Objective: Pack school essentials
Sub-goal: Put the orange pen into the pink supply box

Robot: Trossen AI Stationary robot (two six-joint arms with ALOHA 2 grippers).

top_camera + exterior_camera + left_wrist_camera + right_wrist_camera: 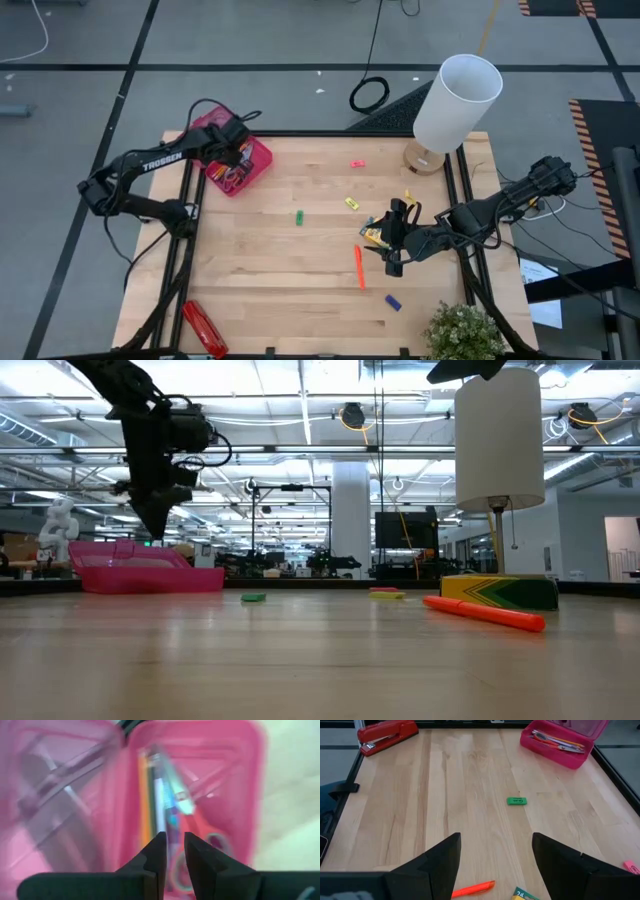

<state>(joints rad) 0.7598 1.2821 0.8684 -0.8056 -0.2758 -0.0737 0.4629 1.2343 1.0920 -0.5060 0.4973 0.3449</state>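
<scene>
Red stapler [204, 328] is seen at the near-left corner of the tabletop [300, 280], well apart from the rest. Pink case [238, 160] is set at the far-left corner; red-handled scissors [197, 837] and pens [162, 800] are held inside it. Left tool [173, 845] is hung just above the case, fingers [155, 852] nearly pressed together, nothing pinched. Green eraser [298, 217] is laid mid-tabletop, alone. Pink eraser [358, 163] and yellow eraser [352, 203] are placed farther right. Orange marker [358, 266] is laid just beside the crayon box [374, 235]. Right tool [395, 238] is positioned over the crayon box, fingers [437, 865] spread wide, nothing gripped. Blue eraser [393, 302] is found near the front. Lamp [455, 105] is stood at the far-right corner; plant [465, 335] at the near-right.
</scene>
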